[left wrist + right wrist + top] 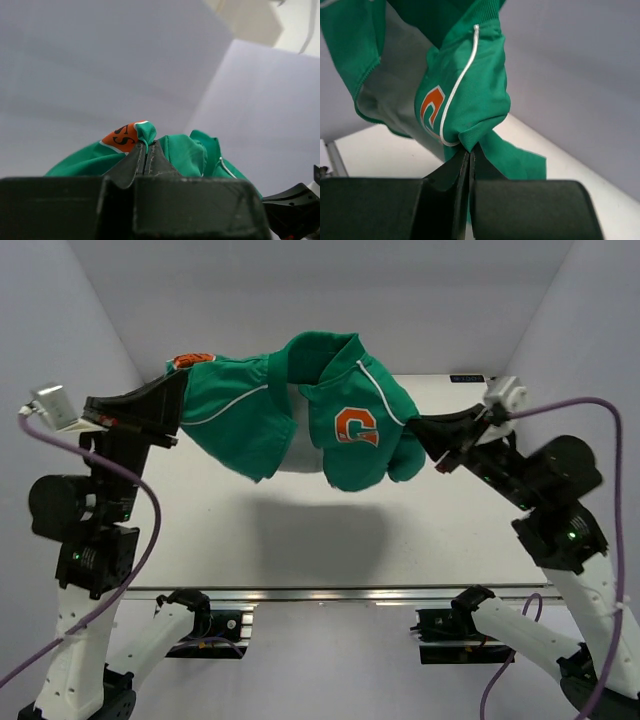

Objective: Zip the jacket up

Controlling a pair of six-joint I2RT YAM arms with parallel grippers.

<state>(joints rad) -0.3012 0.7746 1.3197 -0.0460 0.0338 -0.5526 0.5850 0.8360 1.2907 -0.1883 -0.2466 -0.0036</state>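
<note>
The green jacket (300, 410) hangs in the air above the table, stretched between both grippers. Its orange "G" patch (356, 427) faces up and the grey lining (300, 445) shows in the open front. My left gripper (178, 395) is shut on the sleeve by the orange triangle patch (122, 138), with cloth pinched at the fingertips (146, 146). My right gripper (418, 430) is shut on a fold of the jacket (470, 100) near the white piping (460, 80), with cloth pinched at the tips (469, 150). The zipper is hidden in the folds.
The white table (300, 540) lies below the jacket, with the jacket's shadow on it. A metal rail (330, 595) runs along the near edge by the arm bases. Grey walls stand on the left, right and back. Purple cables (130, 500) loop beside both arms.
</note>
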